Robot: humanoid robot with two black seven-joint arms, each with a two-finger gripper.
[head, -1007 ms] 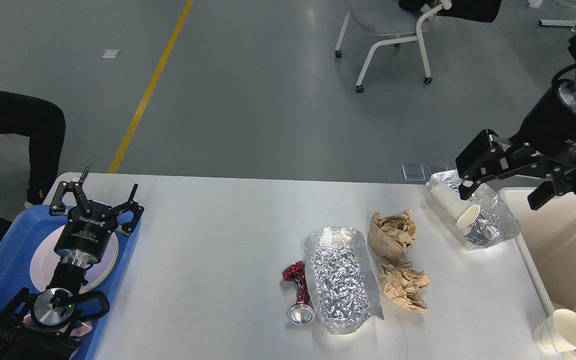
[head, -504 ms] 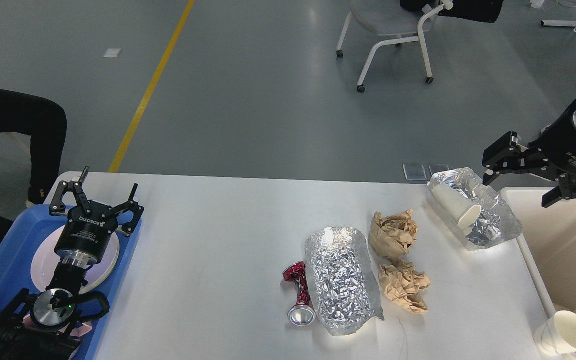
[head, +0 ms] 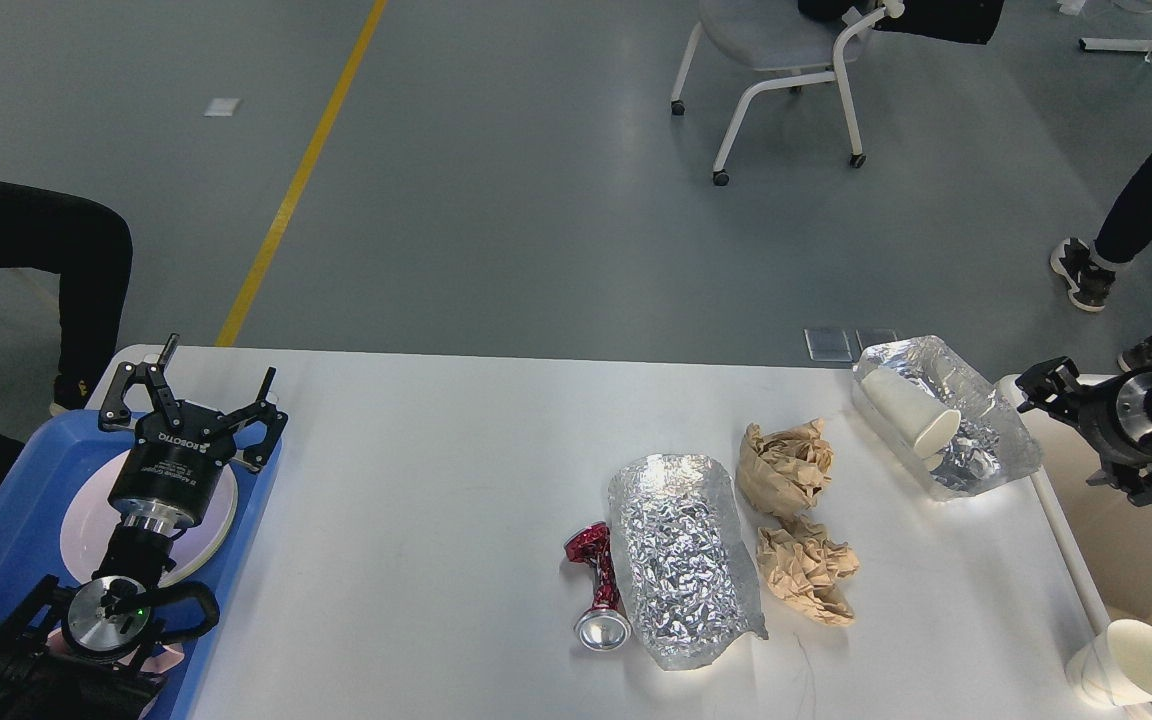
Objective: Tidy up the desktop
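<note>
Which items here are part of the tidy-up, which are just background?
Job: desktop; on it, crushed red can, two foil sheets, paper cup on the far sheet, two brown paper wads.

Background: chair, yellow floor line, bystanders' legs.

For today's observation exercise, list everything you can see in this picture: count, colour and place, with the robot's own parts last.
Desktop: 1, white, centre.
Foil sheet: 1, silver, desktop middle.
Foil tray: 1, silver, desktop far right, holding a cup.
Cups: 2, white; one in the foil tray, one at lower right.
Paper balls: 2, brown, right of the foil sheet.
Can: 1, red, crushed, left of the foil sheet.
Tray: 1, blue, left edge.
Plate: 1, white, on the tray.
Bin: 1, beige, right edge.
Chair: 1, white, on the floor behind.
Left gripper: open, over the tray.
Right gripper: black, over the bin.
</note>
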